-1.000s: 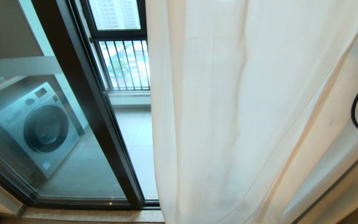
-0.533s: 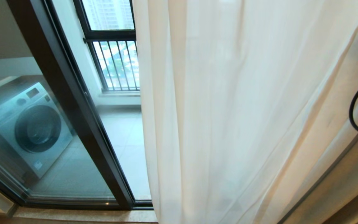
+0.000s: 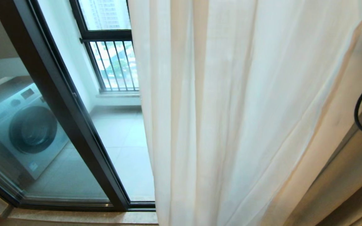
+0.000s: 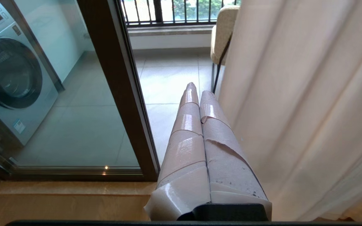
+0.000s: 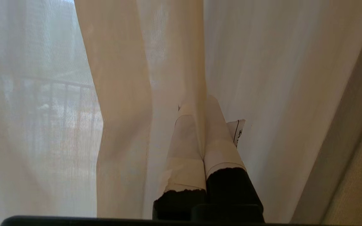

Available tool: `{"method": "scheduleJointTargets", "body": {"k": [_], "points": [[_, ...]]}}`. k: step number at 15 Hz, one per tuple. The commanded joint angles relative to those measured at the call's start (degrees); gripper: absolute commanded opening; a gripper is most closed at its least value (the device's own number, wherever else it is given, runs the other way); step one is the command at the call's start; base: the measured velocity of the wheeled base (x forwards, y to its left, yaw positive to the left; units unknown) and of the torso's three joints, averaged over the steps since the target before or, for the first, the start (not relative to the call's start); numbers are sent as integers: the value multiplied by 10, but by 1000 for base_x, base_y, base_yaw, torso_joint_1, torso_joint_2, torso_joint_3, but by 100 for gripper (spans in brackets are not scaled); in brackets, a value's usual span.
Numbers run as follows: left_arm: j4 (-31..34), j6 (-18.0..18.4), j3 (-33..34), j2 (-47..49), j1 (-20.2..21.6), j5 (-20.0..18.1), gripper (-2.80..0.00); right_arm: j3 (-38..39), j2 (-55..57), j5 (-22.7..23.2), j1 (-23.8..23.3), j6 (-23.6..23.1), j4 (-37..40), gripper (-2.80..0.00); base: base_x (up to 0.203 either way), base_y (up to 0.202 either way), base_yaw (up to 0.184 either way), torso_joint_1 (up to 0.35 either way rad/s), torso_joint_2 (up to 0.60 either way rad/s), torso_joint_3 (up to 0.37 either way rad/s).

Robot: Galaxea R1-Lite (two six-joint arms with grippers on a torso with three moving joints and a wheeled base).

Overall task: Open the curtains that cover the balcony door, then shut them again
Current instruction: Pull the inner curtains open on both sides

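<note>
The curtains [image 3: 247, 110] hang in long cream folds over the right half of the head view, and their free edge falls beside the balcony door [image 3: 61, 110], whose dark frame and glass are uncovered on the left. Neither gripper shows in the head view. My right gripper [image 5: 200, 103] is shut on a fold of the curtains [image 5: 121, 94]; the sheer cloth veils one taped finger and runs into the seam between the two. My left gripper [image 4: 196, 89] is shut and empty, just left of the curtains [image 4: 294, 94] and right of the door frame [image 4: 118, 78].
Behind the glass stands a washing machine [image 3: 20, 128]. A black-barred railing [image 3: 115, 66] closes off the balcony's far side, and a beige chair [image 4: 223, 31] stands out there. A stone sill [image 3: 74, 216] runs below the door. A black cable [image 3: 361, 110] loops at the right edge.
The whole head picture has slid left, so the camera has moved right. The gap between the door frame and the curtain's edge looks slightly wider.
</note>
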Motion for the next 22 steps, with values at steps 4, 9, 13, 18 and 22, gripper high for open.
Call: {"method": "scheduleJointTargets", "body": {"k": [4, 9, 13, 18, 22], "points": [[0, 0, 0, 0, 0, 0, -280, 1, 1, 0, 0, -1, -5, -280, 0, 0, 0, 0, 0, 0], [0, 0, 0, 0, 0, 0, -280, -1, 7, 0, 0, -2, -5, -280, 0, 0, 0, 0, 0, 0], [0, 0, 0, 0, 0, 0, -280, -1, 7, 3, 3, -2, -4, -280, 0, 0, 0, 0, 0, 0], [0, 0, 0, 0, 0, 0, -280, -32, 6, 14, 11, -3, 16, -280, 0, 0, 0, 0, 0, 0], [0, 0, 0, 0, 0, 0, -280, -91, 6, 48, 11, -3, 83, -280, 0, 0, 0, 0, 0, 0]]}}
